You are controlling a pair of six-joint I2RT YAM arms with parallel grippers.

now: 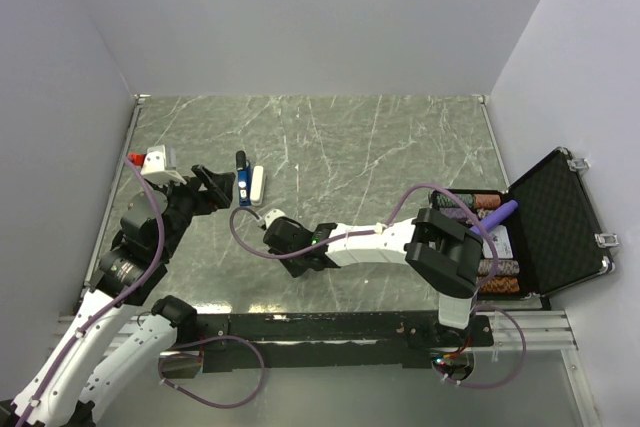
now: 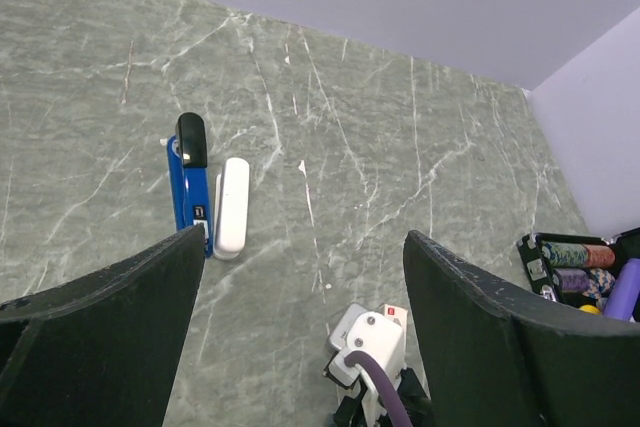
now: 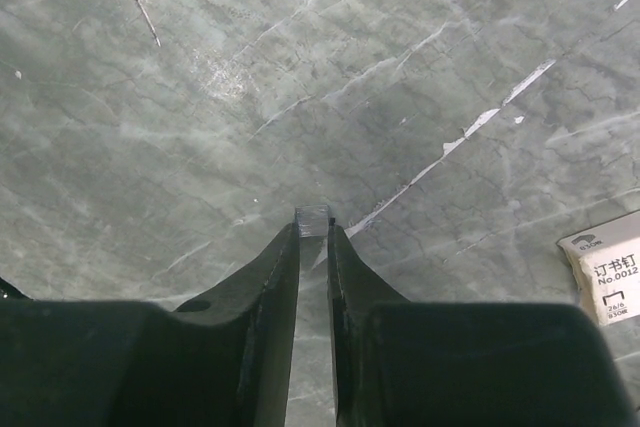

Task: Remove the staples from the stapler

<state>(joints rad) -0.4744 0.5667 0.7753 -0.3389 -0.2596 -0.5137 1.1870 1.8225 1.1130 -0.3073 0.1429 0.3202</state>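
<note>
The stapler (image 1: 242,179), blue and black with a whitish bar (image 1: 258,184) close along its case-ward side, lies flat on the counter (image 1: 380,147), well apart from the open black case (image 1: 560,227). I judge it light, rigid and smooth-shelled, liable to skid, so it is best taken across its long flanks near mid-length. My left end effector (image 1: 212,183) stands wide and empty just beyond the stapler from the case. My right end effector (image 3: 314,237), between stapler and case, stands narrow, seemingly pinching a small grey piece (image 3: 312,219).

Lighting: bright, even, diffuse from overhead; shadows soft. Surface (image 3: 230,77) shows pale glare patches. Wrist views: near foreground blurred.
</note>
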